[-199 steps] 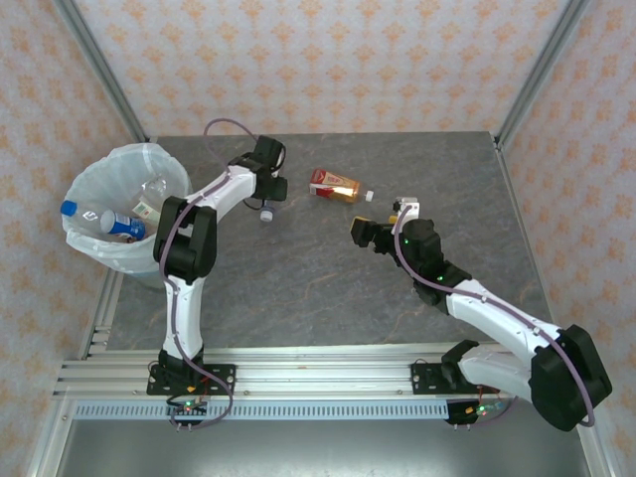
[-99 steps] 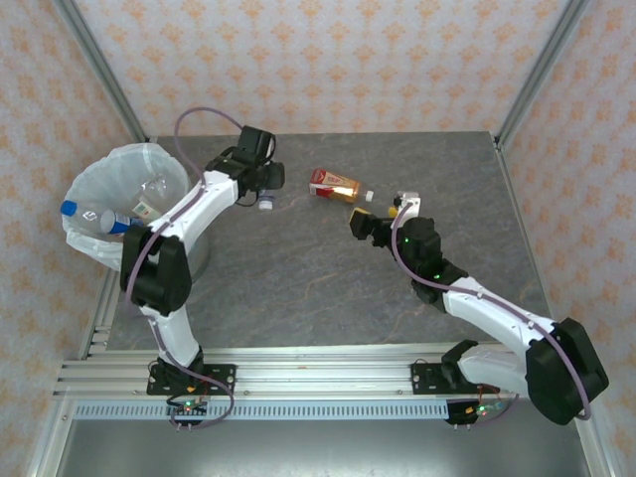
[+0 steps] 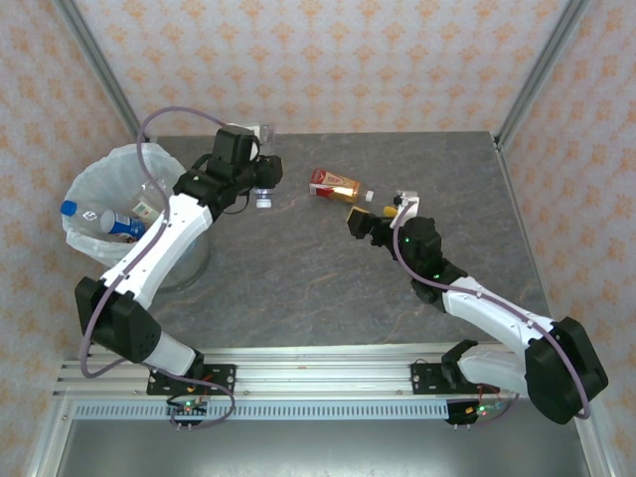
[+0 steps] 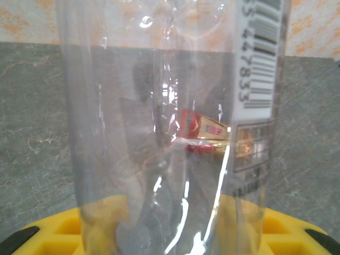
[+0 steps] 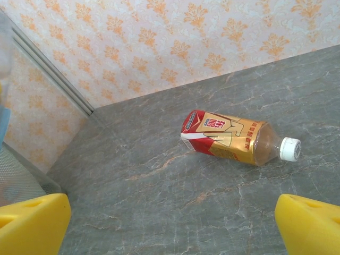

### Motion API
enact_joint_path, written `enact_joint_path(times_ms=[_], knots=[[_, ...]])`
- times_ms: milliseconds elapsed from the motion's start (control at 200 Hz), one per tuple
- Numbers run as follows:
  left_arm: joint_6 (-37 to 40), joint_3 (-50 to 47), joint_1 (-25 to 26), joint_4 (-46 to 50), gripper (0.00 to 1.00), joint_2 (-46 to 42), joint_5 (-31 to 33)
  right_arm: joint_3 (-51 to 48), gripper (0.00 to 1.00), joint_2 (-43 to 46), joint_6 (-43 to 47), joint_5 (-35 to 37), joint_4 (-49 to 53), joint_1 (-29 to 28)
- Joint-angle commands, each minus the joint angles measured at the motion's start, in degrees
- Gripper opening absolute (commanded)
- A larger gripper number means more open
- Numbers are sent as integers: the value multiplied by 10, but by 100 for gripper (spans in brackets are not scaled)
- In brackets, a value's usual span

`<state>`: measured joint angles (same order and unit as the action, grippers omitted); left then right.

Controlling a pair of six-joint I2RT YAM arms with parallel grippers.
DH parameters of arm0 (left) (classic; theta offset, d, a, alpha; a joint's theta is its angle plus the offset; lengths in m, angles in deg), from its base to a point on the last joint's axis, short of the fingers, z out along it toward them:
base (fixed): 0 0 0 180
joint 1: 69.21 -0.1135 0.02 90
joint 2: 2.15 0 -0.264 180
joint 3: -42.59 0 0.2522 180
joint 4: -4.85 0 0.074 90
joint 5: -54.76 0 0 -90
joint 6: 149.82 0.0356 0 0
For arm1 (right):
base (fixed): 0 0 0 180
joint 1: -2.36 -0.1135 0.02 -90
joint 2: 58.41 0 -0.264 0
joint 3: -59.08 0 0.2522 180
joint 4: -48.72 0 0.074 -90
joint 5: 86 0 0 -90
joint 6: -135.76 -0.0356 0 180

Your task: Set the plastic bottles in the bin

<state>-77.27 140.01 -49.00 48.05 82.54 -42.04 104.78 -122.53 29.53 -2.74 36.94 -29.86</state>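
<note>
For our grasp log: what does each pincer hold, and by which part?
Left pincer: clear dented plastic bottle, gripped across its body. Right pincer: nothing, open.

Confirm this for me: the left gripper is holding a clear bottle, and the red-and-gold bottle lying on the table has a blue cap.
Wrong in one respect: the cap is white, not blue, as the right wrist view shows. The rest stands: the left gripper holds a clear bottle, and the red-and-gold bottle lies on the table.

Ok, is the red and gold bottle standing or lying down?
Lying down. The red and gold bottle rests on its side on the table, with its white cap on.
</note>
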Motion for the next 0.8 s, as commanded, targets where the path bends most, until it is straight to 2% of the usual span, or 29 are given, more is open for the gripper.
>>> enact_joint_path(times_ms=[0, 135, 390, 580, 796], knots=[[-40, -6, -1, 11, 34, -33, -17, 8, 99, 9, 15, 21, -26, -4], [-66, -27, -1, -4, 34, -74, -11, 5, 99, -7, 15, 32, -65, -4], [-33, -6, -2, 35, 33, -120, 45, 34, 99, -51, 27, 8, -70, -4], [-15, -8, -2, 67, 32, -161, 199, 47, 99, -68, 25, -3, -80, -4], [1, -30, -11, 55, 32, -205, 375, 46, 99, -69, 25, 1, -80, -4]])
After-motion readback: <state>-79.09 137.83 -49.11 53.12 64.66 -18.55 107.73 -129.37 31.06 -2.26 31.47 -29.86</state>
